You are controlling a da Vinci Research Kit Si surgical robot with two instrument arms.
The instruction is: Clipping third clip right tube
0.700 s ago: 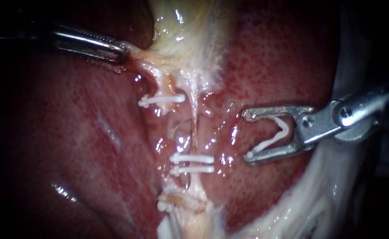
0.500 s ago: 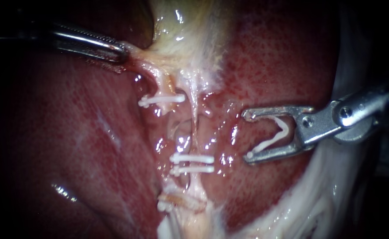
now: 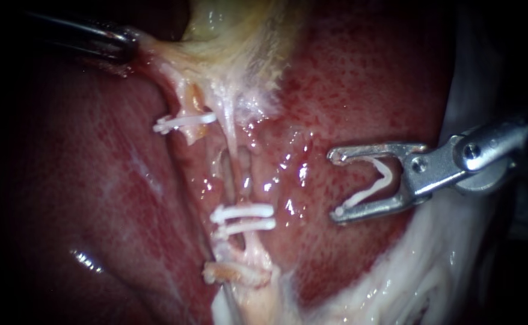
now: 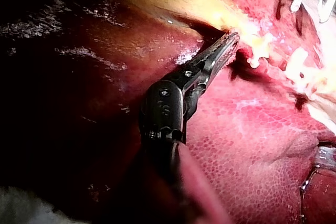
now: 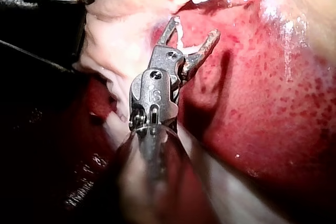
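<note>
left instrument (image 3: 125, 43) jaws clench pale tissue (image 3: 162, 60); right instrument (image 3: 335, 183) jaws, spread wide, cradle an open clip (image 3: 377, 179), tube (image 3: 233, 144) well ahead.

left instrument (image 3: 125, 47) stretched out long and nearly flat, slim jaws pressed together on a tissue strand (image 3: 156, 60) at their tip, right instrument (image 3: 335, 183) wrist bent, jaws spread wide, white clip (image 3: 366, 194) seated between them, touching both
</note>
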